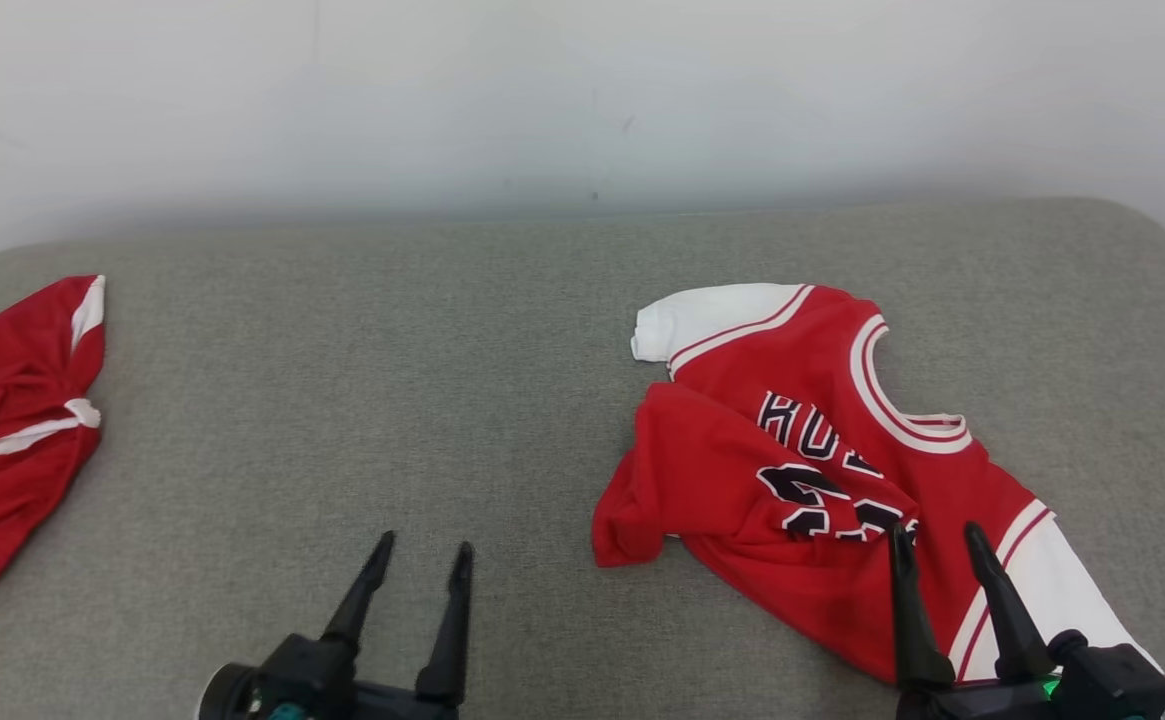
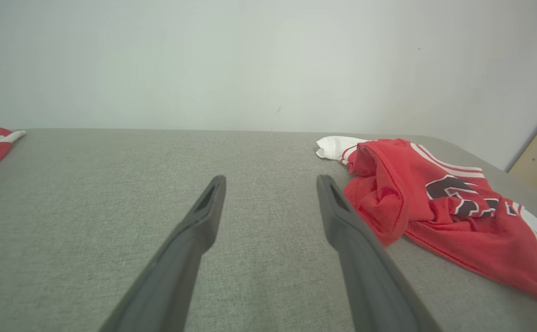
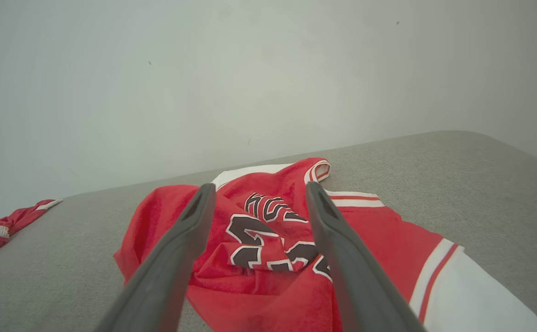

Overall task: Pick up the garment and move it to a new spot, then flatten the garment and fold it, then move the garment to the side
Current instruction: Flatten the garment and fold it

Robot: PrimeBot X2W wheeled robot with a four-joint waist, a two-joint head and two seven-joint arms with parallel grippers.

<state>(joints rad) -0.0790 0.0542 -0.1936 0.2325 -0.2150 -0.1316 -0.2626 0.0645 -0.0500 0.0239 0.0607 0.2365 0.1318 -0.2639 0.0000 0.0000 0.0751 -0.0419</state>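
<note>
Garment (image 1: 742, 460) lies crumpled beneath the right tool (image 1: 936, 534) — jaws apart.

The grey fabric-covered surface (image 1: 422, 340) has rounded far corners. On its right half lies a red jersey (image 1: 822, 470) with white sleeves and dark lettering, rumpled, one part folded over its front. A second red garment (image 1: 12, 430) with white trim lies bunched at the left edge, well apart from it.
</note>
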